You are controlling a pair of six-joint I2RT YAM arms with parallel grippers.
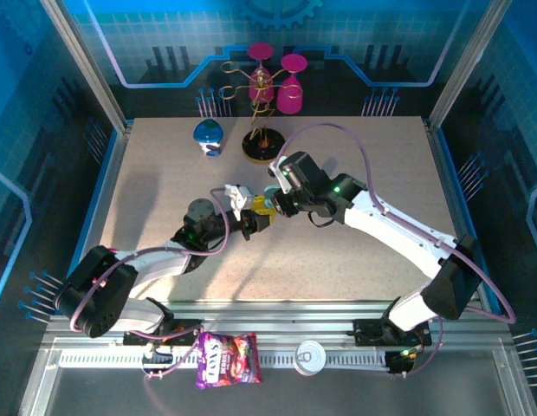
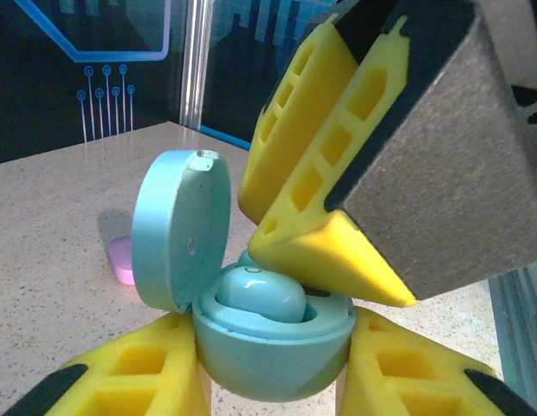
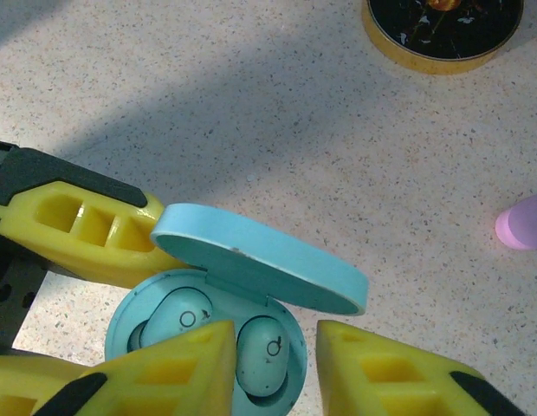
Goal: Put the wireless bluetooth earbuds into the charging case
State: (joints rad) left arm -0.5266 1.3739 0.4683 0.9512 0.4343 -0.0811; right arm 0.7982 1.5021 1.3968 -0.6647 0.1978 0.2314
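1. Blue-and-white rounded object [image 1: 208,137]: stands near the far edge of the surface [image 1: 147,199], left of centre.
2. Purple snack bag [image 1: 227,360]: lies on the front rail, off the surface.
3. Left tool [image 1: 258,213]: clamped on the body of the charging case [image 2: 273,347], one yellow finger [image 2: 139,368] on each side.
4. Gold wire stand [image 1: 262,143]: round dark base at the middle of the far edge, carrying two pink glasses [image 1: 292,82].
5. Charging case: pale blue, pebble-shaped, near the middle of the surface. Its lid [image 2: 177,230] is swung up and open.
6. Two pale blue earbuds [image 3: 267,351]: seated side by side in the wells of the case.
7. Right tool [image 3: 275,331]: partly open with nothing gripped, tips just above the open case, the gap over one earbud.
8. Pink rounded object [image 3: 524,221]: lies on the surface, apart from the case. What it is cannot be told.
9. Round tin [image 1: 312,355]: on the front rail, right of the bag.
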